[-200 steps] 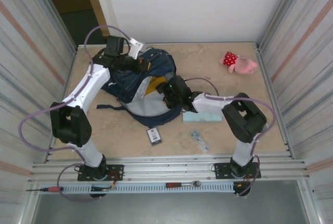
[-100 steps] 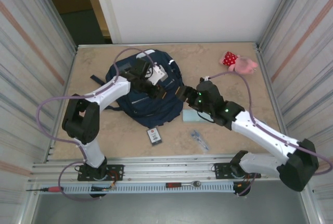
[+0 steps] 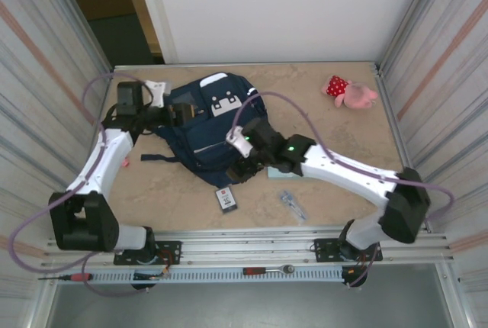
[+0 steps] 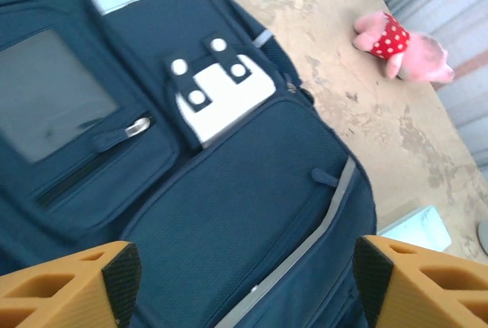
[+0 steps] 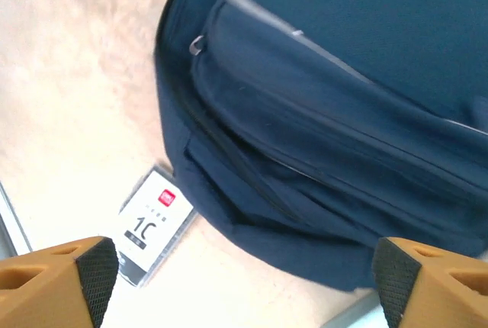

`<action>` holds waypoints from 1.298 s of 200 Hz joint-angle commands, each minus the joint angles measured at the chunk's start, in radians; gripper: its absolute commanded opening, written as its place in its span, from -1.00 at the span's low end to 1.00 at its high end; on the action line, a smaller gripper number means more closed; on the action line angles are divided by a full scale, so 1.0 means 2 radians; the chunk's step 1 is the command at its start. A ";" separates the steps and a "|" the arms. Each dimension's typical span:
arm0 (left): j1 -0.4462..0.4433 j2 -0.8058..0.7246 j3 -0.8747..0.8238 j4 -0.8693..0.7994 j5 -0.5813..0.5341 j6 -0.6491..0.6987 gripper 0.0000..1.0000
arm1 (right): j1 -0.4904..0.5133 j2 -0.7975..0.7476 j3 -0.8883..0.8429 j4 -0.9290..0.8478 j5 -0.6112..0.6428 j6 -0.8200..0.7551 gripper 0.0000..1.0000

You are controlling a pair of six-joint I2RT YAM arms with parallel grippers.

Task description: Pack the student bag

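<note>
The left end effector (image 3: pixel 180 111) hangs over the left edge of the student bag (image 3: pixel 210 126). Its orange fingers (image 4: pixel 114 274) are spread apart and grip nothing. Its wrist view looks across the bag's front pockets and white patch. The bag lies flat and front up on the table (image 3: pixel 152 191), between the two end effectors. The right end effector (image 3: pixel 239 163) sits at the bag's lower right edge, fingers (image 5: pixel 396 271) also wide apart and empty.

A small card (image 3: pixel 226 199) lies just below the bag's bottom edge, and a pale box (image 3: pixel 286 173) just right of it. A pink plush toy (image 3: pixel 351 91) lies well to the bag's right. Bare marbled table stays open on the bag's left and between the bag and the toy. Corrugated metal walls (image 3: pixel 46 91) flank the bag on both sides, and a white panel (image 3: pixel 274 8) stands behind it.
</note>
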 commanded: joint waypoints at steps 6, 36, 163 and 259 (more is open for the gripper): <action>0.036 -0.034 -0.042 -0.034 0.026 -0.013 0.52 | 0.031 0.083 0.050 -0.046 -0.012 -0.130 0.85; 0.043 -0.061 -0.076 -0.037 0.013 -0.010 0.54 | 0.037 0.155 0.072 -0.012 0.017 -0.139 0.87; 0.070 -0.050 -0.160 0.061 0.091 0.008 0.54 | -0.116 0.039 0.088 -0.059 -0.110 -0.183 -1.00; -0.025 -0.024 -0.193 0.114 0.032 0.195 0.36 | -0.203 0.017 0.171 -0.146 -0.203 -0.248 -1.00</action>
